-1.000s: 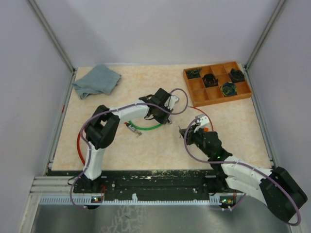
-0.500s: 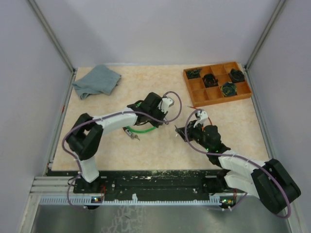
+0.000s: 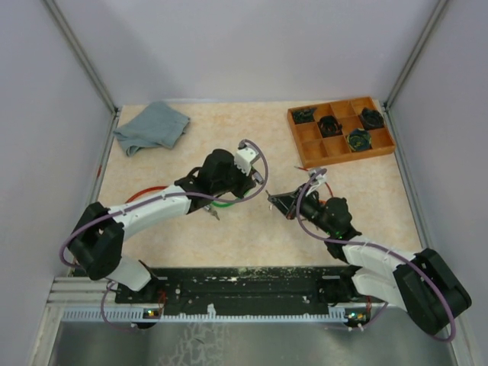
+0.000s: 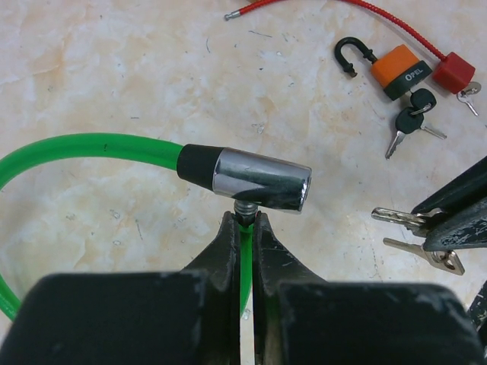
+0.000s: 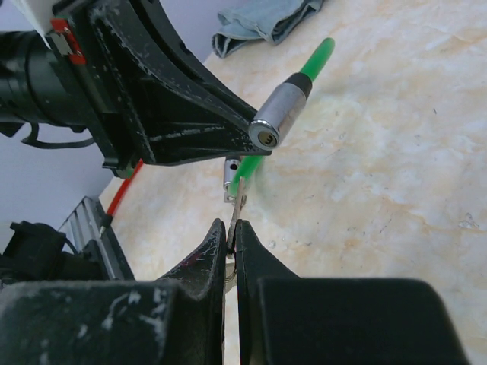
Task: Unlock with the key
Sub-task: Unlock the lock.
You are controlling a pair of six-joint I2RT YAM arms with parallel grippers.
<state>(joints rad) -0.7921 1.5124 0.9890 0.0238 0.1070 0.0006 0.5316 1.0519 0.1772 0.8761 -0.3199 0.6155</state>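
left fingers [image 4: 227, 243]: closed on the green cable [image 4: 91, 144] where its end plugs into the chrome barrel [image 4: 259, 180]. the barrel sits just above the fingertips, raised off the counter [image 4: 114, 46], with its open face turned to the right.

keyhole [image 5: 264, 138]: visible in the right wrist view, facing the right arm and unobstructed.

right fingers [image 5: 209, 258]: closed on a key [image 5: 238, 204], with the blade standing out past the tips. a second key on the same ring hangs beside it. the blade tip is near the barrel but below the keyhole and a little to its left. it is apart from the keyhole and not entered.

recommendation: lift the blade to keyhole height and line it up with the barrel's long axis before advancing. judged risk: an off-axis push would swing the barrel on its narrow grip. the left arm should brace firmly, and turning should wait until the blade is fully seated.
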